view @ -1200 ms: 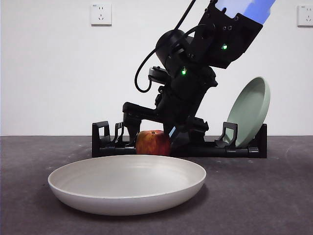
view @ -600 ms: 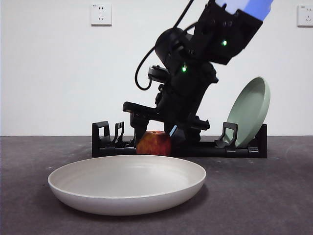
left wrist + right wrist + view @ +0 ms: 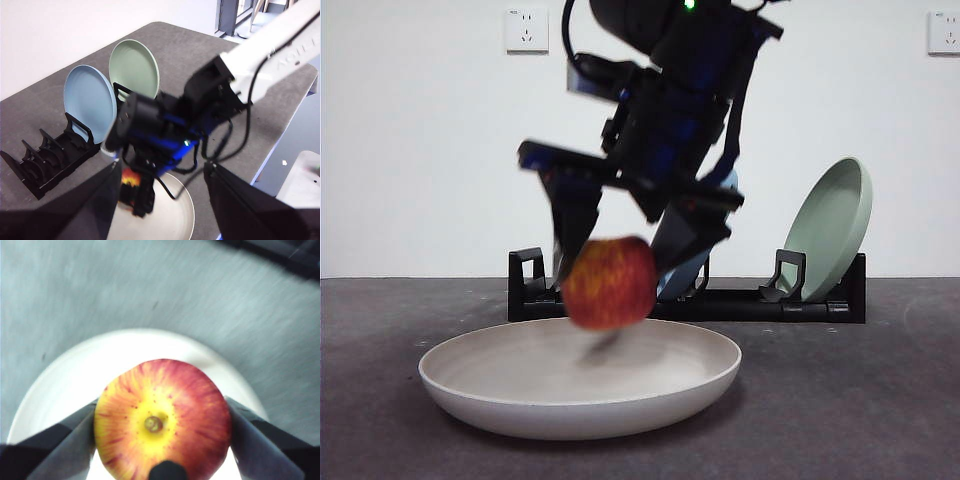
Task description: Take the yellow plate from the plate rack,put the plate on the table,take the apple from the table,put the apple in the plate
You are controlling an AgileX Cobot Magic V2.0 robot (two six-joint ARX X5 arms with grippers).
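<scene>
The red and yellow apple (image 3: 610,283) hangs in the air just above the yellow plate (image 3: 580,400), with my right gripper (image 3: 620,258) shut on it. In the right wrist view the apple (image 3: 162,420) fills the space between the two jaws, stem dimple facing the camera, with the plate's rim (image 3: 150,337) below it. The plate lies flat on the table (image 3: 860,400) in front of the plate rack (image 3: 800,305). My left gripper (image 3: 160,215) is open and holds nothing, high above the scene. Its view takes in the right arm, the apple (image 3: 131,177) and the plate (image 3: 175,220).
The black rack (image 3: 50,165) holds a blue plate (image 3: 90,102) and a pale green plate (image 3: 830,230) upright in its slots. The table's edge runs close behind the rack in the left wrist view.
My right gripper has lifted the apple off the table in front of the rack. It has carried the apple up and toward the camera, over the plate.
</scene>
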